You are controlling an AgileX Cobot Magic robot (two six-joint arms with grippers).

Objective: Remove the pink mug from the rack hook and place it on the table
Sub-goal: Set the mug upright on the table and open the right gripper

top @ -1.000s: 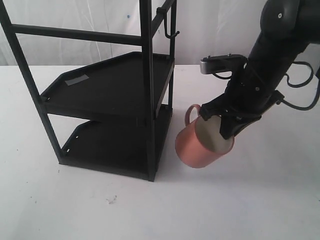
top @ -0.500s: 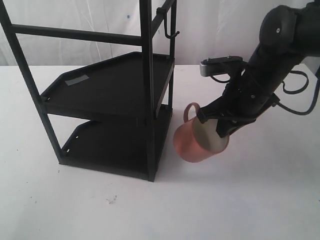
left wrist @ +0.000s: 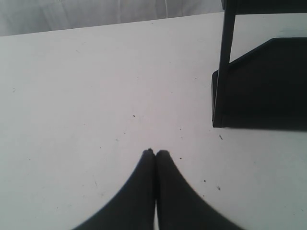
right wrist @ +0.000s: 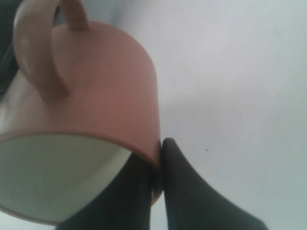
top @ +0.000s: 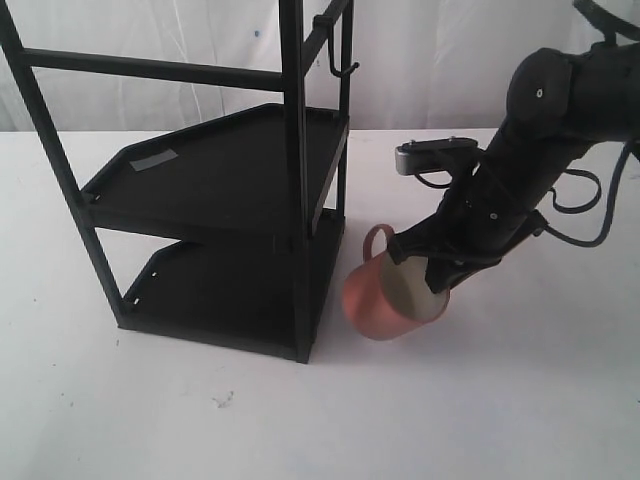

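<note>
Mug (top: 383, 303) hangs tilted at centre frame, rim pinched by right gripper (top: 436, 277); releasing at this angle risks it rolling across bench (top: 500, 400). Left gripper (left wrist: 155, 154) sits pressed together, empty.

text: none legible | labels: none | brands: none | numbers: none

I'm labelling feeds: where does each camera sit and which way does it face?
Exterior: raised, off the arms, looking down on rack, table, right arm holding pink mug.
Left wrist: low over the table; left jaws shut, rack corner ahead.
Right wrist: along right jaws clamped on the mug's rim.
Shared: exterior and right wrist show the mug.
</note>
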